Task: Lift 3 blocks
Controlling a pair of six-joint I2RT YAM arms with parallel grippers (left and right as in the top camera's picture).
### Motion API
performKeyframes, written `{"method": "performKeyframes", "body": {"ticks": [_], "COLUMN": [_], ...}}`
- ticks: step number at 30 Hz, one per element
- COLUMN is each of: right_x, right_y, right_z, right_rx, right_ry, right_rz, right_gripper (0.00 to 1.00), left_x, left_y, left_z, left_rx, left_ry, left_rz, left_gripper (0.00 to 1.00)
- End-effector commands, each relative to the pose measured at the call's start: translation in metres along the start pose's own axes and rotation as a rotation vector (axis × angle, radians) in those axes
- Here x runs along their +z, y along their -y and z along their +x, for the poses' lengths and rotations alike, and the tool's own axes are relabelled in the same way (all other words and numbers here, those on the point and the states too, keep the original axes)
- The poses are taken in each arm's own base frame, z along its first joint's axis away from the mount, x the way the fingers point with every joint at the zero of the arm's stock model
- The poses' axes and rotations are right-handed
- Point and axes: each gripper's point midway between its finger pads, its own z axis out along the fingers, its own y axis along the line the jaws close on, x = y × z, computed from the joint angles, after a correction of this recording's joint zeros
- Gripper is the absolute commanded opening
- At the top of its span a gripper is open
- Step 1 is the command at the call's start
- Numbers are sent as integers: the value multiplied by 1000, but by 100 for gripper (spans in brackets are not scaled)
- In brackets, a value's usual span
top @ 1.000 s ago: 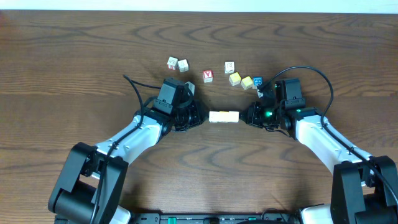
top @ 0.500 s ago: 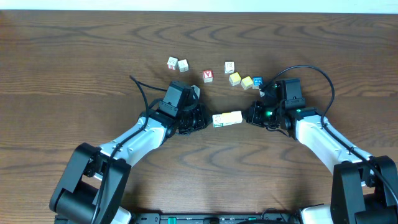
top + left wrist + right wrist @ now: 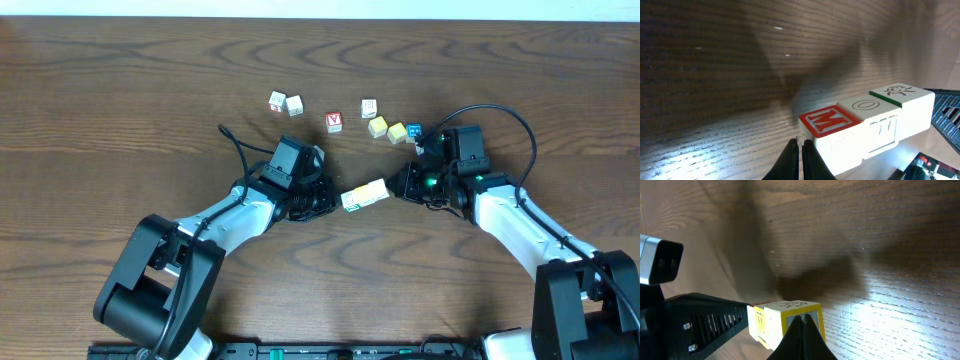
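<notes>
Dark wood-grain counter (image 3: 120,100) lies below; we see a tilted row of three small pale wooden alphabet cubes (image 3: 365,195), below the red-faced wooden cube (image 3: 334,121), squeezed endwise between left fingers (image 3: 787,167) and right fingers (image 3: 794,347), each pair pressed together.

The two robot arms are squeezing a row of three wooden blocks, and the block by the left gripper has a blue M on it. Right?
Not quite. The left wrist view shows the M block by the left gripper is red-lettered, not blue. The row of three wooden blocks does sit between it and the right gripper.
</notes>
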Motion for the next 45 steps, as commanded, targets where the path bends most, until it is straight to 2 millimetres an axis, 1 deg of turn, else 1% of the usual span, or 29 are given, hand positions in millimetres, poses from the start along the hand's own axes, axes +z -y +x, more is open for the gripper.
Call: {"method": "performKeyframes", "body": {"ticks": [1,15,22,29,37,45], "right_x": [10,17,18,18,19,22], "right_y": [-26,-27,-23,-21,-17,-10], "right_z": [35,44,48,48,47,51], "right_rx": [-31,-65,-66,-72,-71,-61], "right_ry": [-130,-142,-151,-148,-142,-151], "right_rz": [-118,-80,-53,-37,-19,0], "right_gripper": [1,1,1,1,1,1], "left_x": [-1,-1,1,8,11,11], "left_y": [39,39,37,29,32,31], "left_z": [8,8,9,13,15,14], "left_rx": [72,72,67,51,64,63], "left_ry": [-48,-48,-53,-78,-80,-75], "left_rz": [122,122,116,103,108,103], "left_gripper": [7,7,7,7,7,7]}}
